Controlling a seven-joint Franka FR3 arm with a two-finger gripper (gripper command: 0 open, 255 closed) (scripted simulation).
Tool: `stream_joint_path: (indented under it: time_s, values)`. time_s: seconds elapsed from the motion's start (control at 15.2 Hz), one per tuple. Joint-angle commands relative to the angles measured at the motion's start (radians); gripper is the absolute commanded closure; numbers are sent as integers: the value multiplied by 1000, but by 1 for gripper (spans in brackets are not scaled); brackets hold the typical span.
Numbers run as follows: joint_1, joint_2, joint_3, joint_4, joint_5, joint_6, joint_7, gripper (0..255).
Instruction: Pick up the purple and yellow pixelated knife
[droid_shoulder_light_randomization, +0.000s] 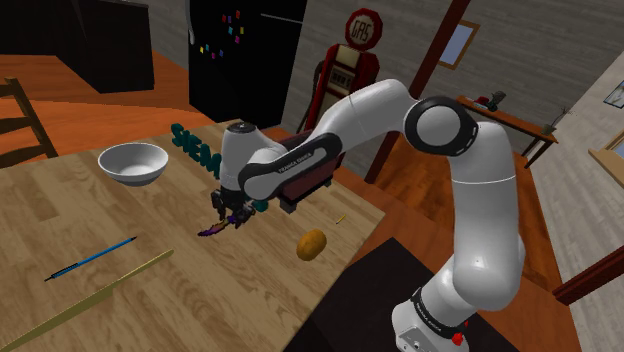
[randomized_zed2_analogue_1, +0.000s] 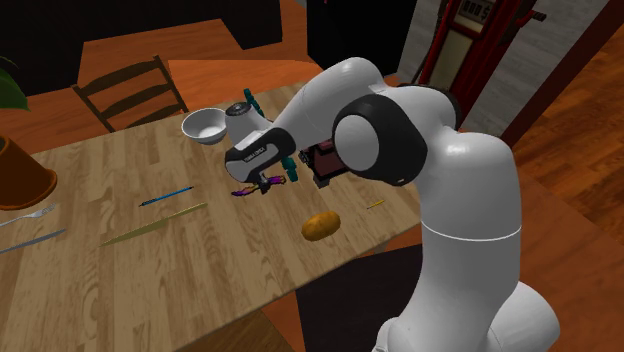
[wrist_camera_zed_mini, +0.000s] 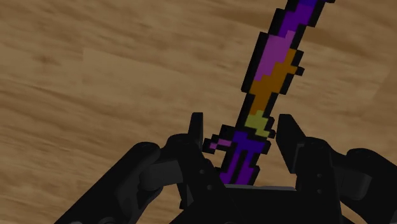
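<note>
Showing the pincer (wrist_camera_zed_mini: 240, 132) open around the handle of the purple and yellow knife (wrist_camera_zed_mini: 275, 60), low over the bench (droid_shoulder_light_randomization: 150, 300): flat, stiff and probably light, it may pivot once gripped.

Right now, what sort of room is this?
Probably a home kitchen or dining area: a wooden table with a bowl, a chair beside it, and a black fridge with magnets.

The knife (wrist_camera_zed_mini: 270, 83) is all blocky pixels: purple handle, a yellow patch, then orange, magenta and violet bands, edged black. The gripper (wrist_camera_zed_mini: 242, 124) is black. The table (droid_shoulder_light_randomization: 200, 300) shows pale wood grain; the bowl (droid_shoulder_light_randomization: 132, 163) at the gripper's ten o'clock is white.
</note>
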Motion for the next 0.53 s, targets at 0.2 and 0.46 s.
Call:
stream_joint_path:
  time_s: [0.2, 0.46]
  values:
    - [-15, -47, 22, -5, 25, -41, -15, 255]
    - [-27, -84, 38, -4, 46, -76, -27, 255]
